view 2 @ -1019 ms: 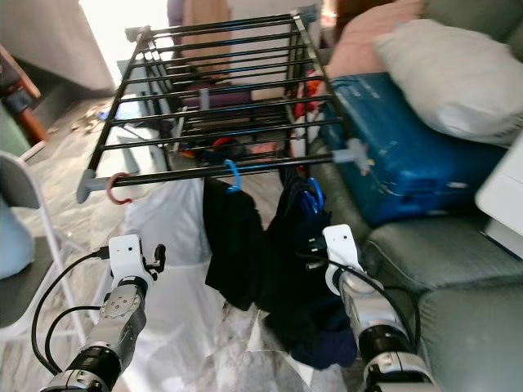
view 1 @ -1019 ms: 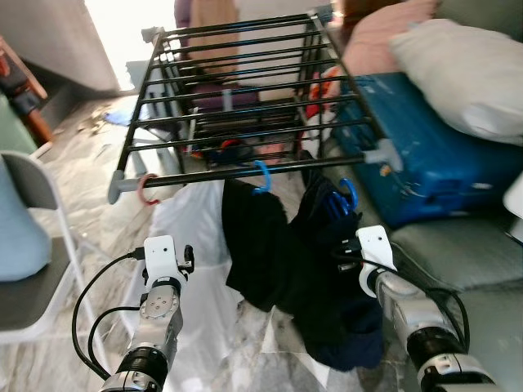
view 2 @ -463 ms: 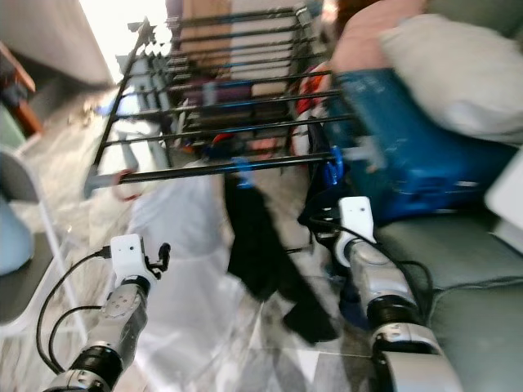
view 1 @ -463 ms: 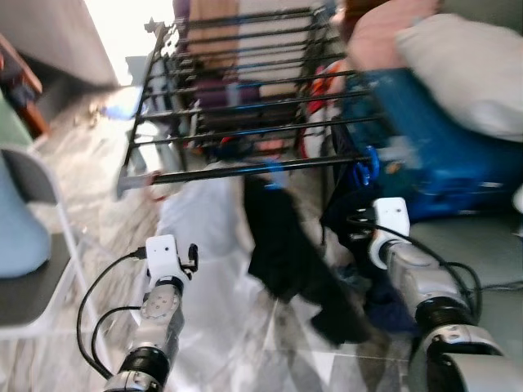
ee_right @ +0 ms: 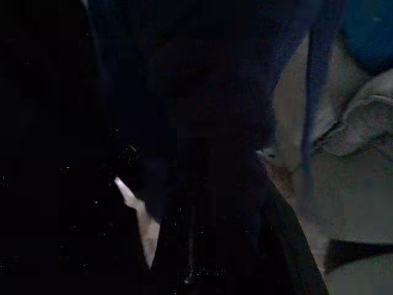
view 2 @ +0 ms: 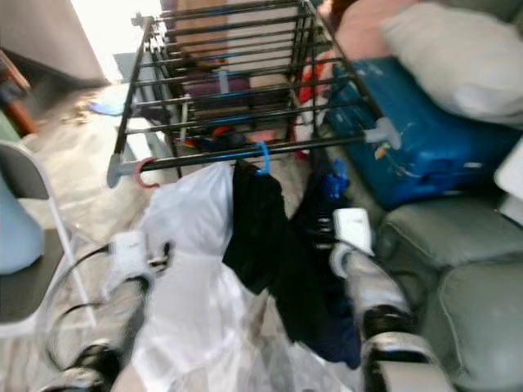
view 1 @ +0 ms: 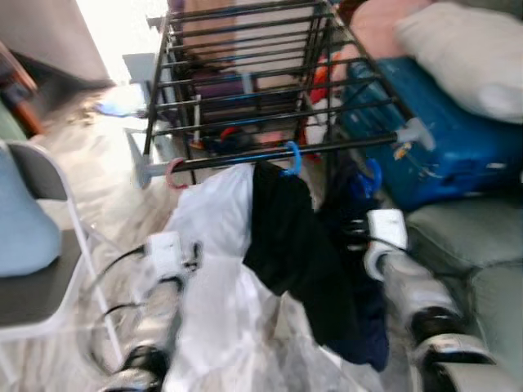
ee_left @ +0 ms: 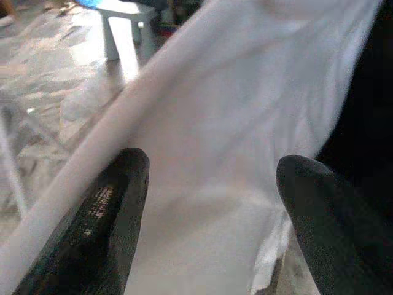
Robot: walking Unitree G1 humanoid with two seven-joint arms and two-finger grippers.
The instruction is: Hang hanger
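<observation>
Moved level since before, right gripper [view 1: 353,233] grips navy garment [view 1: 359,269]; left gripper's [ee_left: 209,203] jaws gape.

Both silver arms smeared by motion blur, right gripper [view 1: 353,237] buried in the dark garment [view 1: 343,269] so its jaws cannot be read, right wrist view nearly black, grey chair [view 1: 37,245] cut off at the left edge, far rack bars [view 1: 245,49] running out of the top edge.
</observation>
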